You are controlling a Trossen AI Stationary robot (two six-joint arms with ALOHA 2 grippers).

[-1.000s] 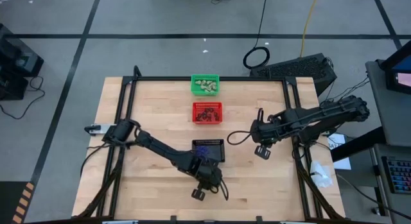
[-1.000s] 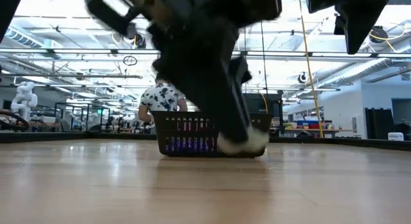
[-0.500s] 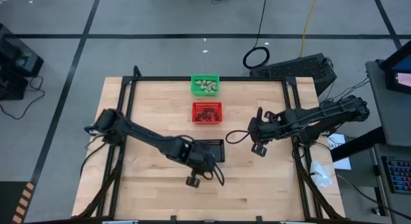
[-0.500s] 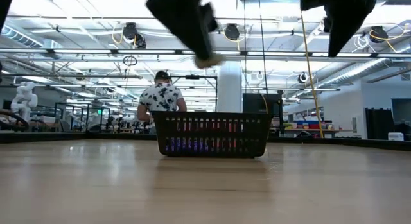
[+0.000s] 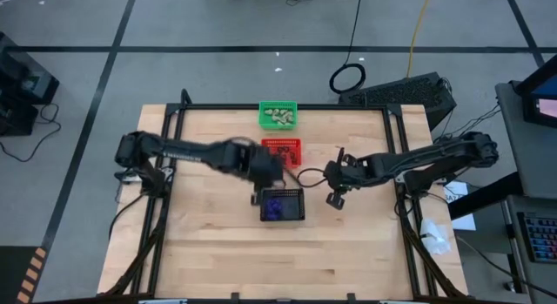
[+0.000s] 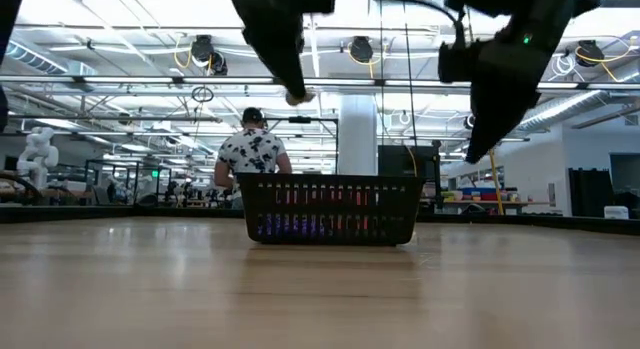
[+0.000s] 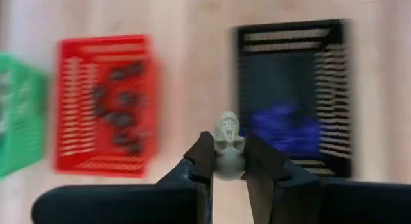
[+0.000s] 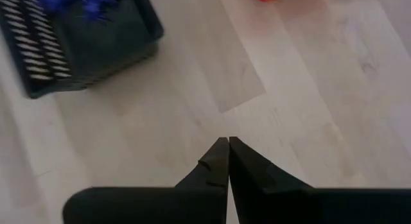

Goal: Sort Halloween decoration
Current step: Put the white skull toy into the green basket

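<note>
left gripper carries cream trinket above the baskets

left gripper (image 7: 226, 161) is closed on a pale cream trinket (image 7: 227, 142), pinched between both fingers, held in the air. in the high view it sits over the gap between the red basket (image 5: 281, 152) and the black basket (image 5: 282, 205), just beside both. low view shows the cream piece up high above the black basket (image 6: 328, 211).

right gripper (image 8: 228, 161) has fingers pressed together, nothing between them, above bare desk (image 8: 302, 121) just right of the black basket; in the high view it is at (image 5: 334, 198).

purple trinkets (image 7: 285, 129) lie in the black basket. dark brown trinkets (image 7: 119, 115) lie in the red basket. more pale cream trinkets (image 5: 279, 117) lie in the green basket (image 5: 278, 114) at the far edge of the desk, behind the red one.

a person in a patterned shirt (image 6: 252, 149) shows beyond the desk in the low view.
</note>
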